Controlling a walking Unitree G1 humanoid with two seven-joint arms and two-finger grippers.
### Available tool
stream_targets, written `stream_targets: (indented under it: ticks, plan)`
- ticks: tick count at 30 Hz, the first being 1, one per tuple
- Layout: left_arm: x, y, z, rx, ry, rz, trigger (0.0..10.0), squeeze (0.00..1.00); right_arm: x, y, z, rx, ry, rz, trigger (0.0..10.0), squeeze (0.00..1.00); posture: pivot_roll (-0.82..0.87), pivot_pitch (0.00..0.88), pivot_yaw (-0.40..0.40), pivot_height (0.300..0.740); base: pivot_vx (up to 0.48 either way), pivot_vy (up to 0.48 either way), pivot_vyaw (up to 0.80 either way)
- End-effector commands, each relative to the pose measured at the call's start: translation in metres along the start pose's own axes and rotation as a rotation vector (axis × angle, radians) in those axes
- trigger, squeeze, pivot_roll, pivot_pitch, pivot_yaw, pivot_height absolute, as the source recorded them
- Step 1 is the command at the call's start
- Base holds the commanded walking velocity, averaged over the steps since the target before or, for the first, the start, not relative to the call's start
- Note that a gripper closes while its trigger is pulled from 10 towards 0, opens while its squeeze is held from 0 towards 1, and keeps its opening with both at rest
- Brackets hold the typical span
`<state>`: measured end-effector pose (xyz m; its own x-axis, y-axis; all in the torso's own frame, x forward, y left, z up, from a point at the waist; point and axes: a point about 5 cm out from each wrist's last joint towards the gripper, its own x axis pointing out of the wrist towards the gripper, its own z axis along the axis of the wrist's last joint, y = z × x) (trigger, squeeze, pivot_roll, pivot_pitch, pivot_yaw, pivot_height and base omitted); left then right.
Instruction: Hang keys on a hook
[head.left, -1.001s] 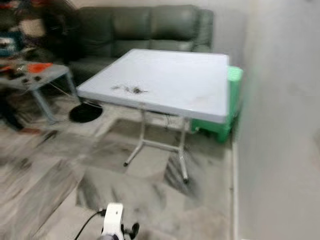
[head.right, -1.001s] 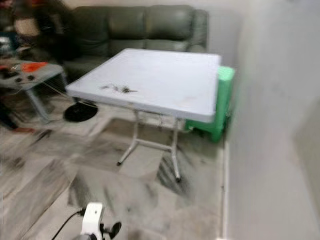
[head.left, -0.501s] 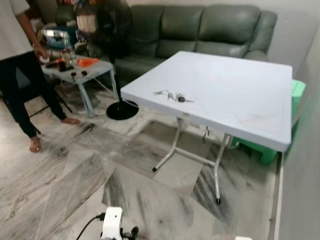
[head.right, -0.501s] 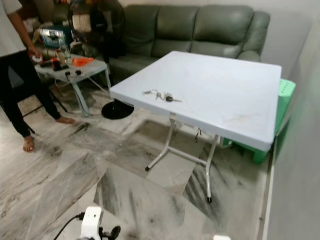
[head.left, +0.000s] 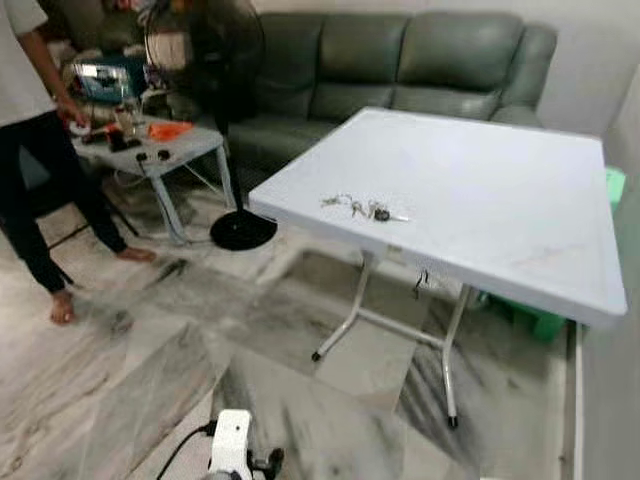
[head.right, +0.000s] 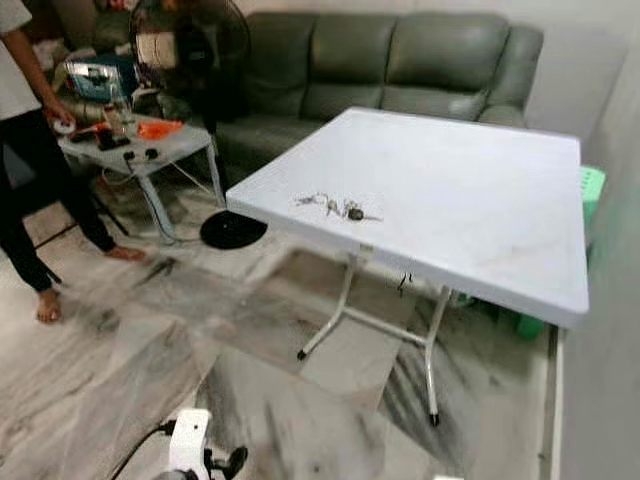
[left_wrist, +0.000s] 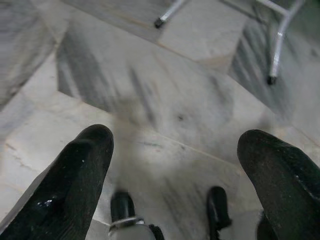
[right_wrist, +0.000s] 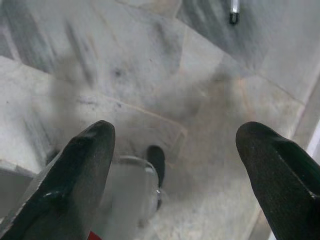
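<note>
Grey-veined marble floor (head.left: 150, 360) spreads across the near part of the room. At the far side stands a dark green leather sofa (head.left: 400, 60) against the wall. Before it, to the right, is a white folding bench (head.left: 480, 190) on thin metal legs, with a green plastic stool (head.right: 590, 190) showing past its far right edge. On the left a person (head.left: 30, 150) in a white top and dark trousers stands barefoot by a small grey side table (head.left: 150, 150) cluttered with small items, and a black pedestal fan (head.left: 205, 50) stands between that table and the bench. The keys (head.left: 362, 209) lie flat on the bench top near its near left edge, a small bunch spread in a line, well apart from both arms. The left end effector (left_wrist: 175, 165) hangs low over the floor, its two black fingers (left_wrist: 75, 175) spread wide and released, grasping nothing. The right end effector (right_wrist: 175, 165) hangs likewise over the marble, fingers (right_wrist: 75, 170) wide apart and empty
</note>
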<state>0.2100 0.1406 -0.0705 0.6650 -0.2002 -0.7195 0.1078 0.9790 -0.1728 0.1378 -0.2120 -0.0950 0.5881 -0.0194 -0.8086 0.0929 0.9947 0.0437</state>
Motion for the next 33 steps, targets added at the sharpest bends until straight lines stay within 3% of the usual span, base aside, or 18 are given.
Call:
stream_targets:
  ticks: [1, 33]
  plan:
    - [-0.0028, 0.0119, -0.0005, 0.008, 0.005, 0.03, 10.0, 0.0, 0.0023, 0.0095, 0.0022, 0.013, -0.006, 0.026, 10.0, 0.0, -0.06, 0.0, 0.011, 0.74, 0.311, 0.266, 0.0]
    - [-0.0035, 0.011, -0.0038, 0.041, 0.011, 0.031, 10.0, 0.0, 0.0008, 0.0085, -0.0019, 0.017, -0.001, 0.029, 10.0, 0.0, -0.05, 0.0, 0.009, 0.74, 0.384, 0.033, 0.0]
